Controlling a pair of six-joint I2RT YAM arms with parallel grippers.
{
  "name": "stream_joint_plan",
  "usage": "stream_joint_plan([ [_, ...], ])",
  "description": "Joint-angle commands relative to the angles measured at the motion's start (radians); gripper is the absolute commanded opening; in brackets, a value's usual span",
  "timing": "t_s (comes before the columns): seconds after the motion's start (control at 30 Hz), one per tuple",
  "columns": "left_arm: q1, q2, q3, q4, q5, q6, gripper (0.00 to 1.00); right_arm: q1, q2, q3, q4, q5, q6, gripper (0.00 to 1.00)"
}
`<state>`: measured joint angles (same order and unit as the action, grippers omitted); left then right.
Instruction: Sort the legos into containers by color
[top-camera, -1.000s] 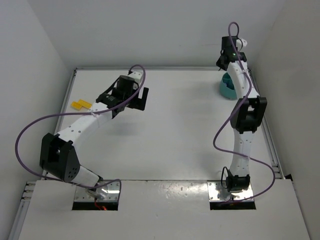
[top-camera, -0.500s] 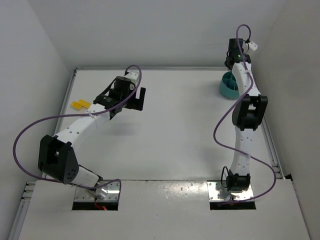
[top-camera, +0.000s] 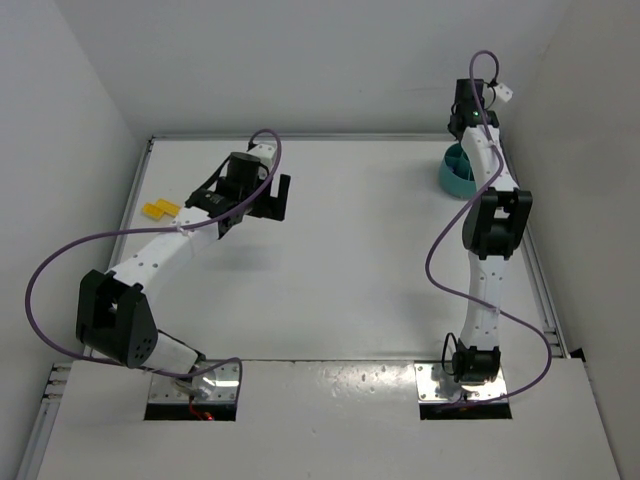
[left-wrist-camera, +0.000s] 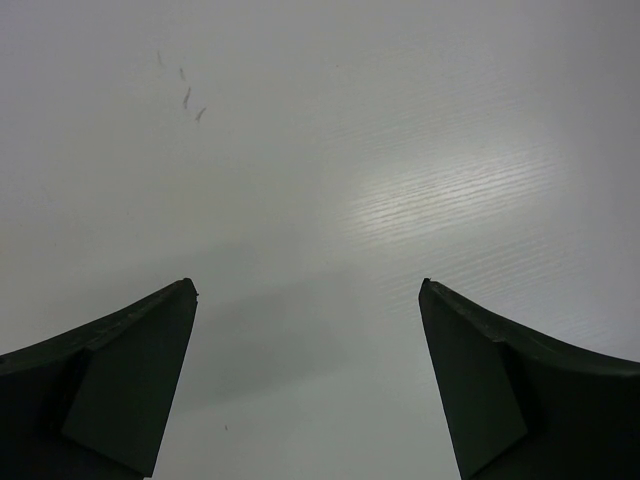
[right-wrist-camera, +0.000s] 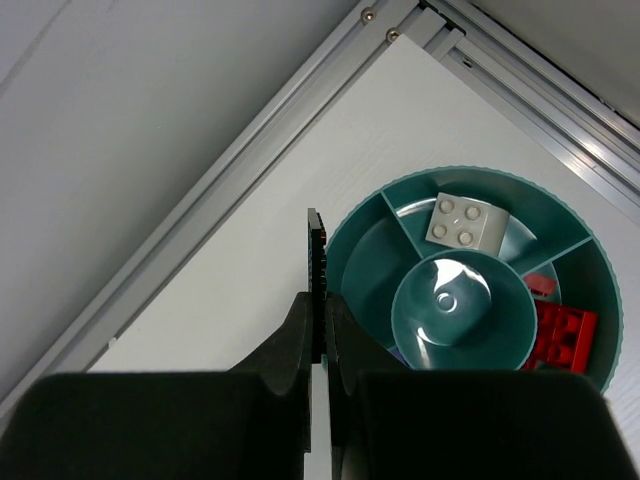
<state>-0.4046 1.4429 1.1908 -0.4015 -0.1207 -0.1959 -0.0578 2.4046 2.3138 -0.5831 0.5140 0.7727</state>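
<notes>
**Black lego pinched over the teal tub, far right corner**

On the white table (top-camera: 350, 260), the left gripper (left-wrist-camera: 307, 288) hangs over the middle-left area with its fingers spread wide and only tabletop showing between them. The right gripper (right-wrist-camera: 320, 305) is reached out to the far right corner, with its fingers clamped tight on a thin black lego (right-wrist-camera: 317, 255). It's held edge-on, studs showing down one side, and lines up with the left rim of the round teal tub (right-wrist-camera: 365, 270) in the wrist view. The tub has a round cup in the centre and wedge compartments around it. A whitish-grey 2x2 brick (right-wrist-camera: 461, 222) lies in the top wedge and red bricks (right-wrist-camera: 562, 335) in the right-hand one. Yellow legos (top-camera: 160, 210) lie on the table near its left edge, well apart from the tub.
</notes>
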Motion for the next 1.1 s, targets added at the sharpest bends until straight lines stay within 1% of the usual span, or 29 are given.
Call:
stream_joint_plan([
  [0.0,0.01,-0.019,-0.003,0.032,0.01,-0.013,1.0,-0.005,0.002,0.004,0.032,0.029,-0.023,0.0],
  [0.4,0.01,-0.01,-0.003,0.032,0.019,-0.022,1.0,-0.005,-0.007,-0.051,0.023,0.038,-0.044,0.0],
  [0.5,0.01,-0.01,-0.003,0.032,0.019,-0.022,1.0,-0.005,-0.007,-0.051,0.023,0.038,-0.044,0.11],
  [0.53,0.01,-0.01,-0.003,0.032,0.019,-0.022,1.0,-0.005,-0.007,-0.051,0.023,0.038,-0.044,0.17],
  [0.67,0.01,-0.01,-0.003,0.032,0.019,-0.022,1.0,-0.005,-0.007,-0.051,0.023,0.026,-0.044,0.28],
  [0.77,0.01,-0.01,-0.003,0.032,0.01,-0.022,1.0,-0.005,0.002,-0.051,0.023,0.017,-0.044,0.31],
  [0.87,0.01,-0.01,-0.003,0.032,0.001,-0.022,1.0,-0.005,0.002,-0.051,0.032,0.008,-0.044,0.31],
  [0.93,0.01,-0.019,-0.003,0.032,-0.028,-0.022,1.0,-0.005,-0.007,-0.051,0.043,-0.035,-0.055,0.31],
  [0.97,0.01,-0.032,-0.003,0.032,-0.045,-0.022,1.0,-0.005,-0.021,-0.051,0.043,-0.072,-0.076,0.33],
  [1.0,0.036,-0.047,-0.003,0.032,-0.045,-0.022,1.0,0.004,-0.045,-0.051,0.057,-0.095,-0.09,0.35],
  [1.03,0.049,-0.058,-0.003,0.032,-0.036,-0.013,1.0,0.004,-0.061,-0.051,0.072,-0.121,-0.107,0.37],
  [1.07,0.062,-0.068,-0.003,0.032,-0.011,-0.013,1.0,0.016,-0.076,-0.051,0.072,-0.184,-0.149,0.41],
])
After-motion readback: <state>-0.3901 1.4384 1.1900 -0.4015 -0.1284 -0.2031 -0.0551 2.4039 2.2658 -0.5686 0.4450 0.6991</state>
